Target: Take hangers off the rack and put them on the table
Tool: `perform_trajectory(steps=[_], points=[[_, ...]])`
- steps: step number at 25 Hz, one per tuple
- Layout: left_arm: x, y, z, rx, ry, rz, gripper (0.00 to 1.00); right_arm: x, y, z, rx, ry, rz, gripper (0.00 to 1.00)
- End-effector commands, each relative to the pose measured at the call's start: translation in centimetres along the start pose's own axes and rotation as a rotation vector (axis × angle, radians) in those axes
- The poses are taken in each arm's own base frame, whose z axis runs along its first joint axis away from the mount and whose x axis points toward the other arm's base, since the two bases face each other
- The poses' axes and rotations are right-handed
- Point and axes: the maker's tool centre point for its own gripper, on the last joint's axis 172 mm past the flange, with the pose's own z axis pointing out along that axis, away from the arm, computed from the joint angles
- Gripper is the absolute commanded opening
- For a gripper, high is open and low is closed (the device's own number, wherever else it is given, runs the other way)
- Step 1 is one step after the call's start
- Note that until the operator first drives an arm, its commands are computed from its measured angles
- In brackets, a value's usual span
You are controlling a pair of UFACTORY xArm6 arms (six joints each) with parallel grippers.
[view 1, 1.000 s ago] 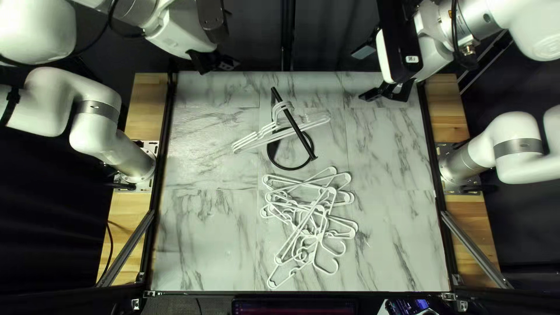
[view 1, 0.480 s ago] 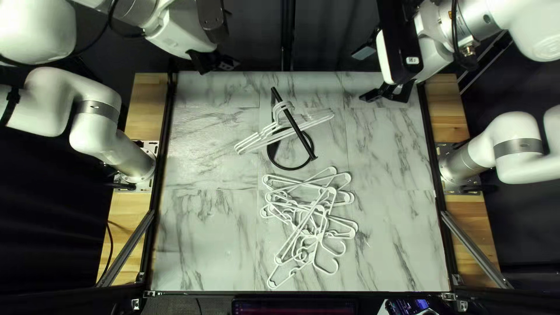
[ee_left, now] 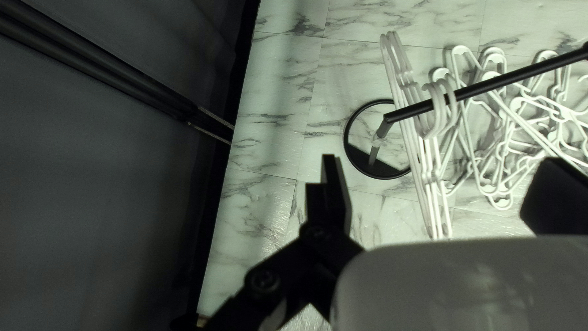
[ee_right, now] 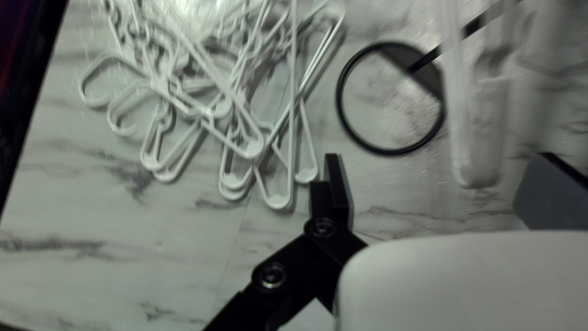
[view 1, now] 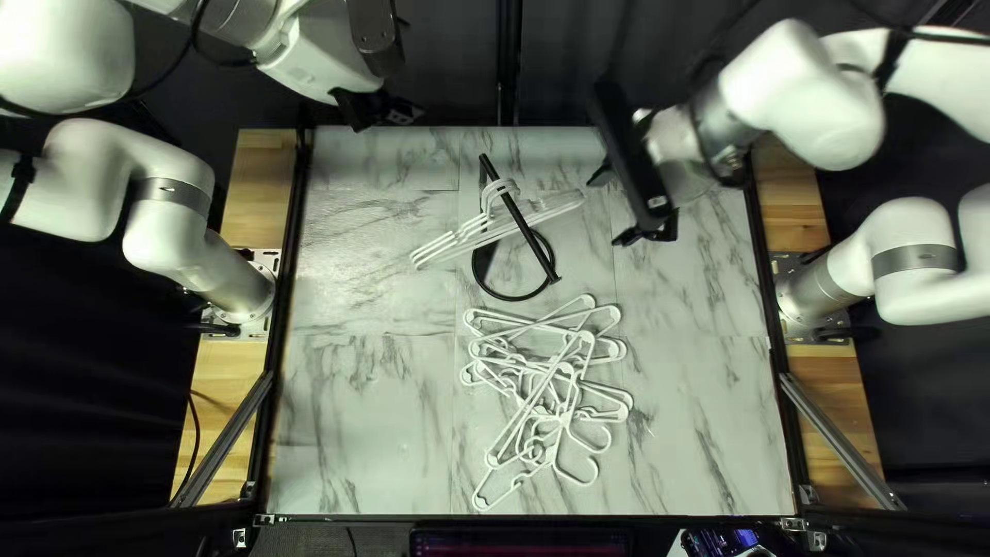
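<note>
While left end effector (view 1: 390, 111) and right end effector (view 1: 612, 208) both stand open toward the desk's (view 1: 361, 413) far edge, hung hangers (view 1: 433, 251) are on rack (view 1: 541, 254), far half; loose hangers (view 1: 565, 368) piled toward near edge.

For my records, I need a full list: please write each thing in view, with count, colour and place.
White plastic-looking hangers on rack: at least three, white, hanging
Loose hangers: several, too tangled to count, white, piled on table
Black rod rack with round base: one, black, standing on table
Marble-patterned table: one, white-grey, centre
Wooden boards: two sides, light brown, beside table
Cloth curtain: dark, behind table
Metal rails: at least two, grey, table sides
Left gripper: one, black, open, near far-left corner
Right gripper: one, black, open, right of rack
</note>
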Motion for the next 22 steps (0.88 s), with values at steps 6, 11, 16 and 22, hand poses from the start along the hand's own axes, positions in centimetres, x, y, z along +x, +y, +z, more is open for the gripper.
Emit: perform_trajectory(steps=[6, 11, 16, 22], points=[[0.0, 0.0, 0.0, 0.0, 0.0, 0.0, 1.0, -1.1, 0.5, 0.5, -0.024, -0.046, 0.044, 1.0], [0.0, 0.0, 0.0, 0.0, 0.0, 0.0, 1.0, -1.1, 0.5, 0.5, -0.024, -0.046, 0.044, 1.0], [0.0, 0.0, 0.0, 0.0, 0.0, 0.0, 1.0, -2.2, 1.9, -1.2, -0.118, -0.012, 0.115, 1.0], [0.0, 0.0, 0.0, 0.0, 0.0, 0.0, 1.0, -2.1, 1.8, -2.2, -0.2, -0.013, 0.174, 1.0]])
